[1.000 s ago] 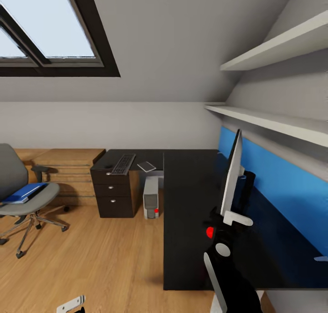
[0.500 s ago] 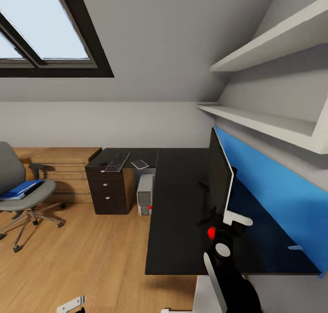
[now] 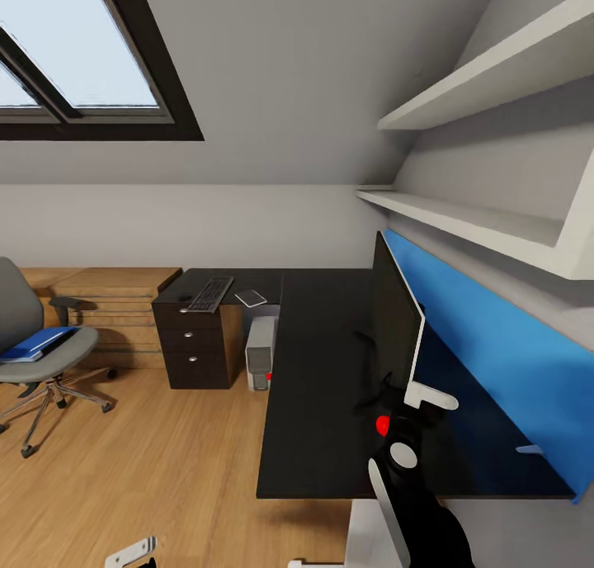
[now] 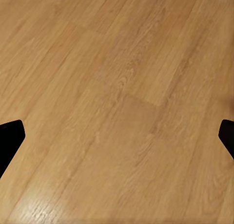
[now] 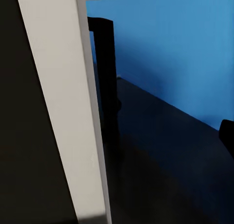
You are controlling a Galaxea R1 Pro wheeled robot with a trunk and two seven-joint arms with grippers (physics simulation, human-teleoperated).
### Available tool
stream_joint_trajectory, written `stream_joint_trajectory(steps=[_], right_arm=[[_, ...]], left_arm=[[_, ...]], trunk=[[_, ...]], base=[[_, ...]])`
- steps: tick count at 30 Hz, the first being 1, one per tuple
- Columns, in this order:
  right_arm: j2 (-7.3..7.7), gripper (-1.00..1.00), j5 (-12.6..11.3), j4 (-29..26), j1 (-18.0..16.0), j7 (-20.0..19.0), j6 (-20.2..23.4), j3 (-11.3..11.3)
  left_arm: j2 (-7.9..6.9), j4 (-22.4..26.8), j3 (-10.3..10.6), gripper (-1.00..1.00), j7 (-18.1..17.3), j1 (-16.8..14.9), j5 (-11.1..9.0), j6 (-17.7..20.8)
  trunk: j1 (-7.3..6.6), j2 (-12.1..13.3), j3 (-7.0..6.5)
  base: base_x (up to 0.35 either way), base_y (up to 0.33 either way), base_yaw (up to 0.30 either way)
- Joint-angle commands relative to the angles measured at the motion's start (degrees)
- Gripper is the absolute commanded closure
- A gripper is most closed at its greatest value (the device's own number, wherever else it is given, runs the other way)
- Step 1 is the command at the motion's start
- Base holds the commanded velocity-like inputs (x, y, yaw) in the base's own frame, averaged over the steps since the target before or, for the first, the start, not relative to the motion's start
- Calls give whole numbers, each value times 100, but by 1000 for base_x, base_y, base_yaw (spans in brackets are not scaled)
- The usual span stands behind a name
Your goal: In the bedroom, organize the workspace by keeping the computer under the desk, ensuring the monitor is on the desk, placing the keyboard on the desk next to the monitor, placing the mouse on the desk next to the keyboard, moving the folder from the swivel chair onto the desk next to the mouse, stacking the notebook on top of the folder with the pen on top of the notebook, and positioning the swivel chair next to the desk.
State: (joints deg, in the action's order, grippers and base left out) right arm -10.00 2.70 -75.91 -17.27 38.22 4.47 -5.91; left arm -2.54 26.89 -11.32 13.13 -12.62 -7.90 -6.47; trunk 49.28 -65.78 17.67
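The monitor (image 3: 394, 320) stands on the black desk (image 3: 318, 386), black front toward me, white edge (image 5: 68, 112) close in the right wrist view, stand (image 5: 105, 72) behind it. My right gripper (image 3: 412, 399) is open at its lower corner, one fingertip (image 5: 227, 133) apart from the edge. On the desk's far end lie the keyboard (image 3: 210, 294) and the notebook (image 3: 251, 298). The computer (image 3: 261, 353) sits under the desk. The blue folder (image 3: 33, 343) lies on the swivel chair (image 3: 49, 357) at far left. My left gripper (image 4: 117, 136) hangs open over the floor. The mouse lies just left of the keyboard; the pen is out of view.
A dark drawer unit (image 3: 191, 345) stands under the keyboard. Low wooden cabinets (image 3: 115, 283) line the back wall. A blue panel (image 3: 495, 328) and white shelves (image 3: 462, 213) run along the wall behind the desk. Wooden floor (image 3: 165, 469) lies open between chair and desk.
The whole view has shifted, so the desk sits further left in the picture. The monitor, edge-on a second ago, now shows its black front. My right gripper stays at its lower corner.
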Motion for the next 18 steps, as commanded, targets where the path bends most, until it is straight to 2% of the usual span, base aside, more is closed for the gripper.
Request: stream_joint_trajectory(steps=[1,10,18], right_arm=[[0,-100,29,-3,-4,29,47,-6],[0,-100,29,-1,-4,29,46,-6],[0,-100,29,3,-4,28,46,-6]], left_arm=[[-1,-4,9,-100,5,-4,-61,-27],[-1,-4,15,-100,5,-4,-59,-38],[-1,-4,16,-100,5,-4,-62,-39]], trunk=[[0,-4,7],[0,-4,7],[0,-4,7]], base=[[0,0,0],[-2,-7,0],[-66,-151,0]])
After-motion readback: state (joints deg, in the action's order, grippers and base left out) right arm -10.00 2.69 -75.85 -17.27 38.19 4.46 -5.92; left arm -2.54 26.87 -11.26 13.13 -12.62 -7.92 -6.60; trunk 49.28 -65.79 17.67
